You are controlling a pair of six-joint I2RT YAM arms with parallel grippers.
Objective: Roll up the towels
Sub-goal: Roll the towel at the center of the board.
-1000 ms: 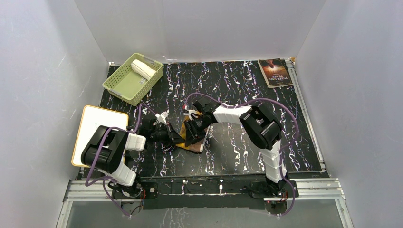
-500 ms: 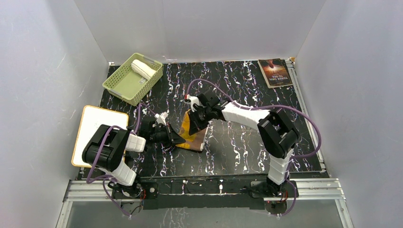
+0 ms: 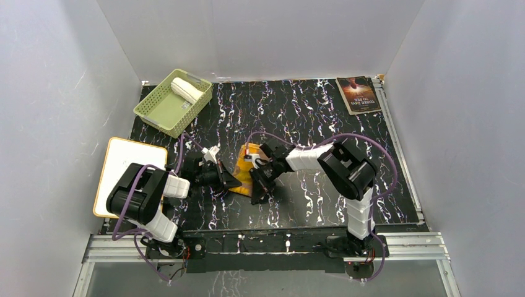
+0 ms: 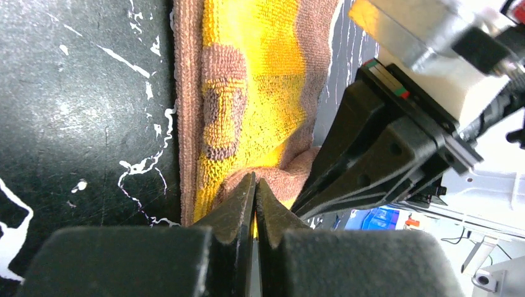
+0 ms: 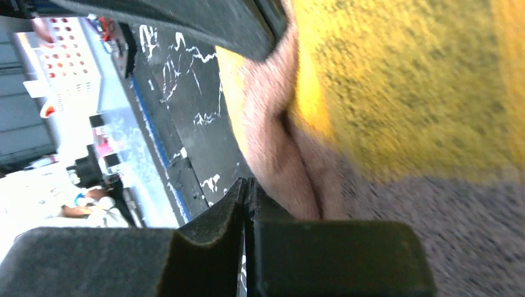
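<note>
The right end effector (image 3: 255, 197) has swung back from the far edge of the yellow towel (image 3: 246, 162), mid-counter (image 3: 309, 111), and now sits clenched at its near right corner, while the left end effector (image 3: 234, 183) stays clenched on the near left edge, so rolling has probably yet to start.

The right hand (image 5: 246, 193) had its fingers pressed together, tips touching the tan-brown fold of the mustard-yellow towel (image 5: 402, 80). Black marbled bench (image 5: 186, 117) showed left of the cloth. A dark finger (image 5: 186, 15) of the left hand crossed the top.
</note>
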